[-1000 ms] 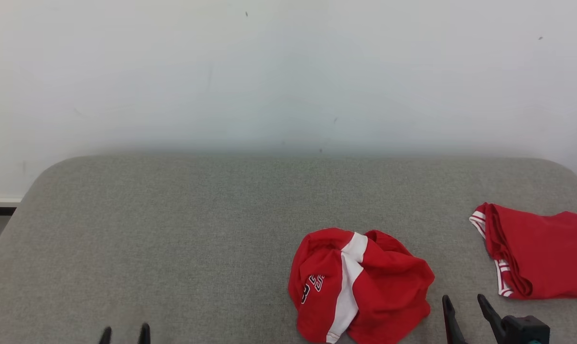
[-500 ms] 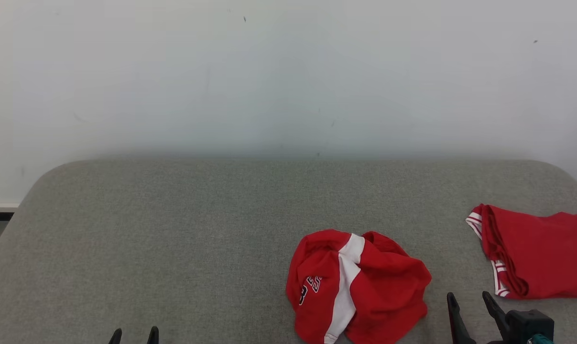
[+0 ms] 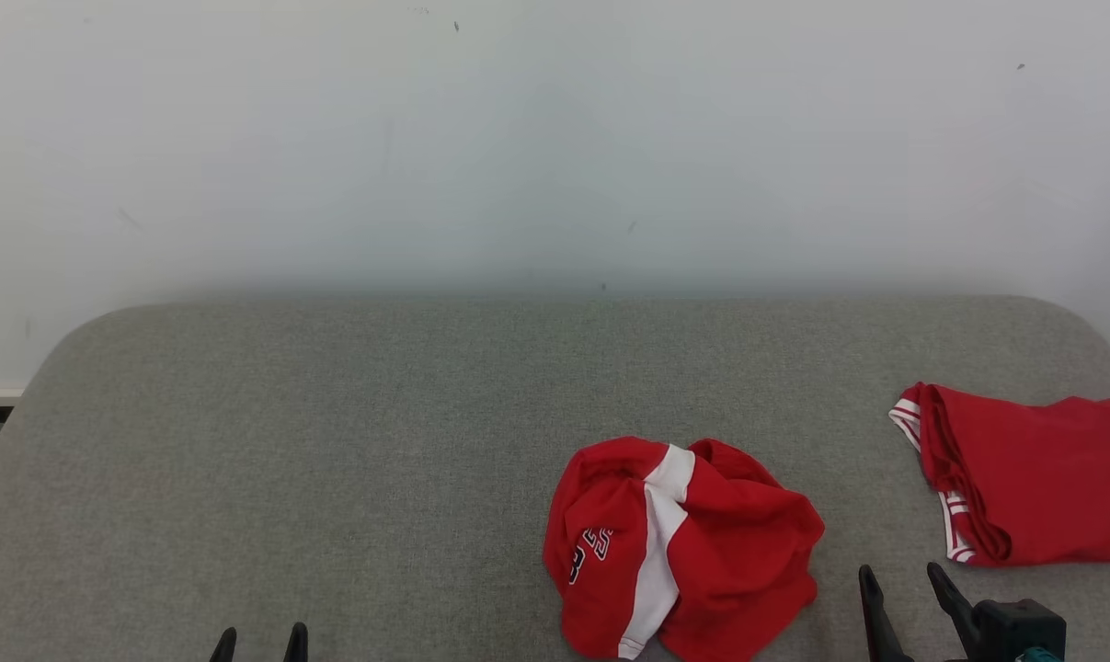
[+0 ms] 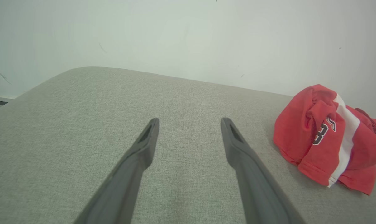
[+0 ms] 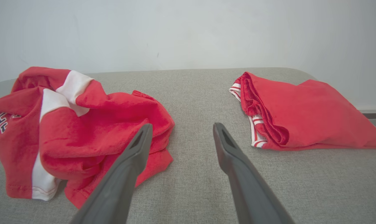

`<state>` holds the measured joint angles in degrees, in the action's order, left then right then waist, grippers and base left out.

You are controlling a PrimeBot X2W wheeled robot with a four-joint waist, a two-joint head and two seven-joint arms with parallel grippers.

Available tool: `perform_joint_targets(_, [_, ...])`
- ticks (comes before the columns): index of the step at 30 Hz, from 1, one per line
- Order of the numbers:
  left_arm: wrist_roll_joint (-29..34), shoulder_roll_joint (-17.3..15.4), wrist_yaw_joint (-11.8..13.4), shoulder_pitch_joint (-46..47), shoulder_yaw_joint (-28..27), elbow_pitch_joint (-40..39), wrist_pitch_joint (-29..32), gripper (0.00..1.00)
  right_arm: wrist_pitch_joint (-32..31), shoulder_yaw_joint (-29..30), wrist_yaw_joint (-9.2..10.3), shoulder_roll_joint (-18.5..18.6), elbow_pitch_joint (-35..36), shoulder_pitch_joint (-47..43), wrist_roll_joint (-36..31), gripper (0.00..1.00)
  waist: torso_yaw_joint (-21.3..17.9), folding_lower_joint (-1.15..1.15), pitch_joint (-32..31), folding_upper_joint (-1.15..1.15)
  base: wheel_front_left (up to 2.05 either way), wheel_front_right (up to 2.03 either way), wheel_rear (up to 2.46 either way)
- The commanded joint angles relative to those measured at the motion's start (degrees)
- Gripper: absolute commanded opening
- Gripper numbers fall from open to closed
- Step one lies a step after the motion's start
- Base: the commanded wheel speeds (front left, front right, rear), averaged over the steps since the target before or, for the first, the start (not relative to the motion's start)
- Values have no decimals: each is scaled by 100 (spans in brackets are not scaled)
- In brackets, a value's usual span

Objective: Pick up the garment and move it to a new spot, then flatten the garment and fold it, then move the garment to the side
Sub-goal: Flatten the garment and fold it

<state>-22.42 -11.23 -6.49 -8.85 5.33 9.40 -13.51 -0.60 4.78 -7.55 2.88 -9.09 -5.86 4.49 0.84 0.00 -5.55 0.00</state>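
The left gripper (image 3: 260,642), fingers spread and empty, hangs over bare grey tabletop (image 3: 334,441), well apart from the work. The crumpled red garment (image 3: 683,547) lies right of centre near the front edge, not yet picked up. Just beside it is the right gripper (image 3: 899,581), also spread and empty (likely placed to grasp). A folded red shirt (image 3: 1024,478) sits at far right, probably finished. The right wrist view shows its stacked layers plainly; the head view does too.
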Motion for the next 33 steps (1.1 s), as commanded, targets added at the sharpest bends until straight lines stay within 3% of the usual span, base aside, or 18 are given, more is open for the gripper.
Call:
perform_joint_targets(1, [-36,8,38,-3,-6,-40,-28,100,-13,-14,11,2,-5,0,21,100,-8,0,9,0,0,0,0])
perform_joint_targets(9, [-75,18,95,21,16,-113,54,100,-21,-71,11,1,-15,25,35,100,-91,0,53,0,0,0,0])
perform_joint_targets(16, [-87,-87,59,395,189,-186,474,100,-71,-181,11,2,2,97,-23,100,-450,0,147,0,0,0,0])
perform_joint_targets(24, [-64,-287,-58,1697,835,-80,1293,100,-133,-260,11,1,125,200,-122,100,-1090,0,347,0,0,0,0])
perform_joint_targets(33, [-517,-268,-97,3575,1965,1094,2226,100,-136,-456,11,2,160,344,-97,100,-2018,0,699,0,0,0,0])
